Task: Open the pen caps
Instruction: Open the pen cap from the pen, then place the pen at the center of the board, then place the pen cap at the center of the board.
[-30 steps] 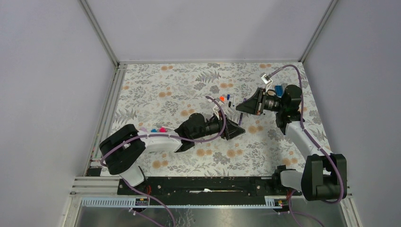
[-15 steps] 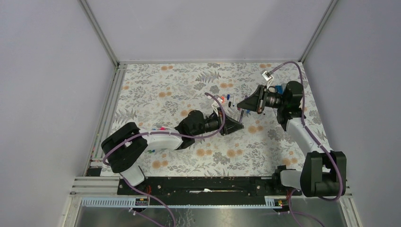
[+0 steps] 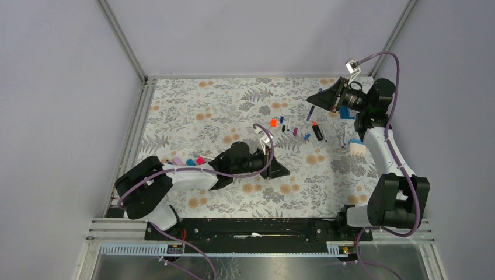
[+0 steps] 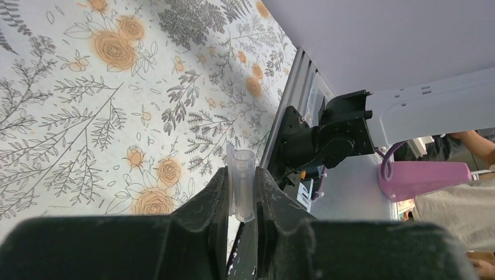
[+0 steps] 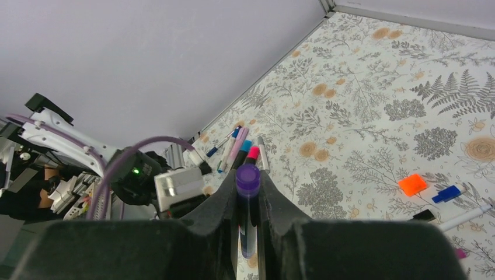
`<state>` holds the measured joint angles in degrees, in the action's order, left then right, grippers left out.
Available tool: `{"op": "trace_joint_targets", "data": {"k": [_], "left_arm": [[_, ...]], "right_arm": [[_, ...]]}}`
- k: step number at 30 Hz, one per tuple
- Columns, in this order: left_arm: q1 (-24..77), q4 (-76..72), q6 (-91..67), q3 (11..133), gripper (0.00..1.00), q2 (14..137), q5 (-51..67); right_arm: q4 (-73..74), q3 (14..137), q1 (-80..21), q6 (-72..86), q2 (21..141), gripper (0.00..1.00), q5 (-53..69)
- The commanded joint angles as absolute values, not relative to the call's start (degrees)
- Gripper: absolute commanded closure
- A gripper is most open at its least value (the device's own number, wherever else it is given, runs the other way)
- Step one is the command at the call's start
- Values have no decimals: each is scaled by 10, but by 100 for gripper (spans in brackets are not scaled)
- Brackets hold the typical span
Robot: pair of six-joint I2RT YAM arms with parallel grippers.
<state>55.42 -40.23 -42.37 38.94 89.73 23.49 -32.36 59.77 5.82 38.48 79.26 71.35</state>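
Holding a clear pen cap (image 4: 242, 169), my left tool (image 4: 241, 182) is closed on it, and the cap's long axis runs crosswise to the fingers, low over the near middle of the counter (image 3: 204, 105). My right tool (image 5: 248, 182) is clamped on a purple-ended pen (image 5: 247, 174) and stands well apart, raised toward the far right corner. Scattered pens (image 3: 319, 132) lie between the two tools, nearer the right one.
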Motion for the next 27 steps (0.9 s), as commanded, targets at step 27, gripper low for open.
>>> {"op": "trace_joint_targets", "data": {"k": [27], "left_arm": [[475, -234, -404, 584, 100, 1003, 152]], "right_arm": [[110, 418, 121, -68, 665, 97, 537]]}}
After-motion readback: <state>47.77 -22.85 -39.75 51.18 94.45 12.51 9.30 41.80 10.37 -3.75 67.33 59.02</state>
